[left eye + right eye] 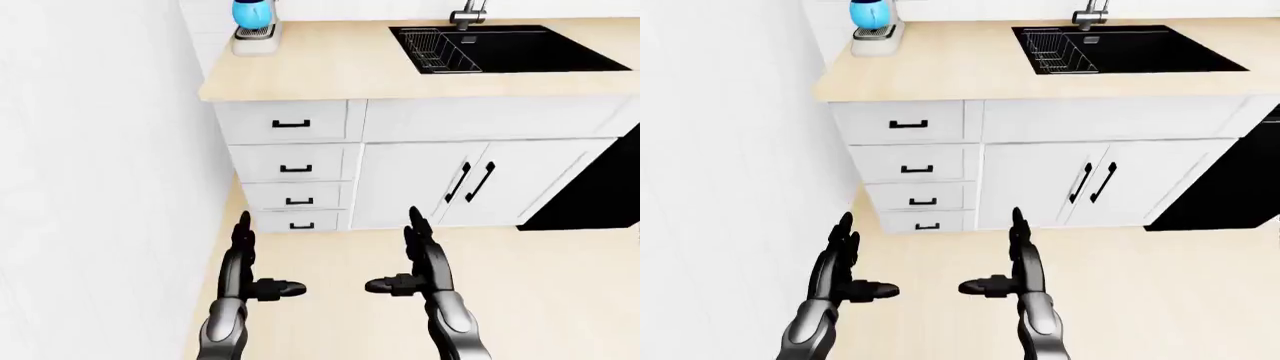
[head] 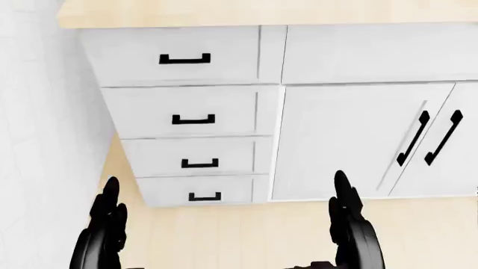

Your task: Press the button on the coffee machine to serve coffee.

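1. The coffee machine [image 1: 255,26] stands at 11 o'clock in the left-eye view, on the counter [image 1: 330,67] beside the wall, well apart from both hands
2. Risk: a walk-up drifting toward the wall could leave the button out of reach
3. The left robot hand [image 1: 250,262] and right robot hand [image 1: 415,259] have fingers spread, holding and touching nothing

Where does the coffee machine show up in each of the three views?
Left-eye view: the coffee machine sits at the top edge, left of centre, on the counter's far left corner.
Right-eye view: top left, same corner of the counter.
Head view: not in it; only the counter's lower edge and cabinets show.
Shared landmark: the four-drawer stack, directly below the machine's end of the counter.
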Controlling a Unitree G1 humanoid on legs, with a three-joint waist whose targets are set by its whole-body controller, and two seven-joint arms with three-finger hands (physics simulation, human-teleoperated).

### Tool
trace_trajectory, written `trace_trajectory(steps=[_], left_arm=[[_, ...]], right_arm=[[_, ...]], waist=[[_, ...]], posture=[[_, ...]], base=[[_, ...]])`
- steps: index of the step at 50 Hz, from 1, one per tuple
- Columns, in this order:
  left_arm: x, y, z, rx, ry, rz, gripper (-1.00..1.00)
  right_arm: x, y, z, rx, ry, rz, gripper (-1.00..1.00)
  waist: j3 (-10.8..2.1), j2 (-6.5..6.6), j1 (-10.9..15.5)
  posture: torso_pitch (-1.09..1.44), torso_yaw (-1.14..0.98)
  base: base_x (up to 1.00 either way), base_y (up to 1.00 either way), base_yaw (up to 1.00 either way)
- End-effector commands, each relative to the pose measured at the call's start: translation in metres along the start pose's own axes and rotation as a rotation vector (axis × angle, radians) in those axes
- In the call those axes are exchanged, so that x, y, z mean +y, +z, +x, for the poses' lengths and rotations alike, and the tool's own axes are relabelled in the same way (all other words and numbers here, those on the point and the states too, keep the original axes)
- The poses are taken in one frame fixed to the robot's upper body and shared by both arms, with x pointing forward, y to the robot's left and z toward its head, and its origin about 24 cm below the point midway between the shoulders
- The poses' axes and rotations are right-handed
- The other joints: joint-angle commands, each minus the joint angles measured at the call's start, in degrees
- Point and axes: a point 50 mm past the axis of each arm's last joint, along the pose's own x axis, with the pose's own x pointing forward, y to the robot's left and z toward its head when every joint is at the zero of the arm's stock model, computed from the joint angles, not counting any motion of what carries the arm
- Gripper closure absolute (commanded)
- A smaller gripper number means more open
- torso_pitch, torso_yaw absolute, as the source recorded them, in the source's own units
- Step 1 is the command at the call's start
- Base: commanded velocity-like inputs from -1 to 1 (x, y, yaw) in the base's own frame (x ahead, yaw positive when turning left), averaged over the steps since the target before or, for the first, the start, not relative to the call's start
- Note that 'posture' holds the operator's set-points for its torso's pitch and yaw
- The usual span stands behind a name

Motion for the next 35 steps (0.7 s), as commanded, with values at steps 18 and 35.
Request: trace_trajectory(steps=[18,35], left_arm=[[0.001,0.035,0.004,-0.171,0.011,-0.022,-1.00],[0.000,0.125,0.029,-0.191,0.022,-0.051,-1.00]], right_arm=[[0.000,0.032,0.003,-0.159,-0.004,-0.020,-1.00],[-0.011,0.133,0.014,-0.187,-0.041,-0.027,-1.00]], waist=[[-4.82,-0.23,0.43],[-5.33,-0.39,0.66]], posture=[[0.00,0.00],[0.00,0.00]], base=[[0.00,0.00,0.00],[0.00,0.00,0.00]])
